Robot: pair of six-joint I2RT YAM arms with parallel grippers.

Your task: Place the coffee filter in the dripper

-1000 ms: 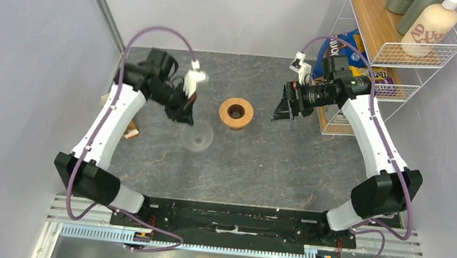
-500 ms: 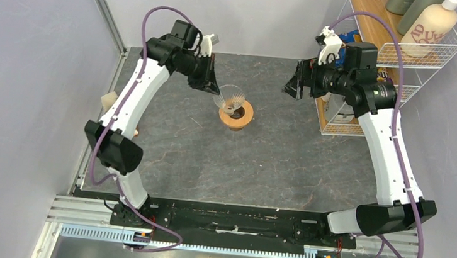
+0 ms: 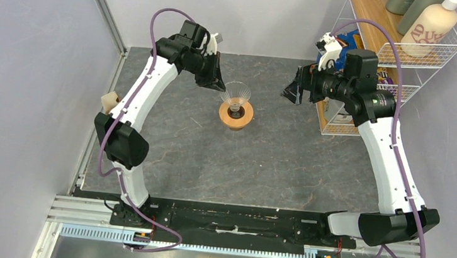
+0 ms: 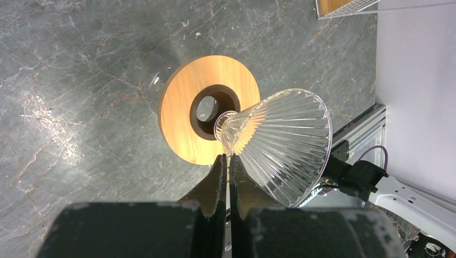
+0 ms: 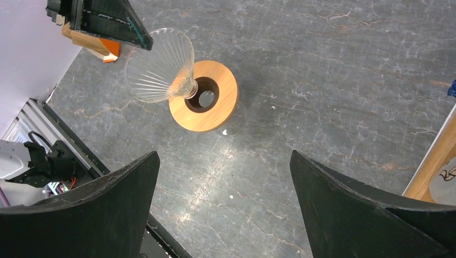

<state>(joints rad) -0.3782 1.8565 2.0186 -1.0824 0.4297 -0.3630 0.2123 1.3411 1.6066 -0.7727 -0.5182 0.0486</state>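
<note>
From above, shows the left end effector (image 3: pixel 220 85) stretched over the far middle of the desk (image 3: pixel 260 164), clamped on the glass cone (image 3: pixel 237 94). Holds that cone tilted, narrow end down, right over the wooden ring (image 3: pixel 244 120) lying flat on the desk. Finds the right end effector (image 3: pixel 292 91) off to the ring's right, well apart from it, fingers spread wide and gripping nothing, just beside a wire rack (image 3: pixel 379 52) with a cream bottle (image 3: pixel 431 25) on its top shelf. Catches a small pale thing (image 3: pixel 110 100) at the left desk edge, too small to tell what. From the left wrist, looks down along two dark fingers (image 4: pixel 218 180) of the left end effector (image 4: pixel 226 161), pressed nearly together and pinching the ribbed wall of the glass cone (image 4: pixel 279 145). Puts the cone's neck at the edge of the dark centre hole in the wooden ring (image 4: pixel 183 107), mouth leaning toward the right of the frame; cannot tell whether glass touches wood. From the right wrist, takes in the right end effector (image 5: pixel 223 156) with both fingers (image 5: pixel 107 204) far apart at the bottom corners. Beyond them, sees the wooden ring (image 5: pixel 220 102) flat on the desk (image 5: pixel 322 80) and the glass cone (image 5: pixel 156 67) leaning to the upper left, neck at the hole's rim, the tip of the left end effector (image 5: pixel 142 43) against it. Glimpses a wooden block (image 5: pixel 88 40) and an orange thing (image 5: pixel 110 54) behind that tip, largely hidden.
</note>
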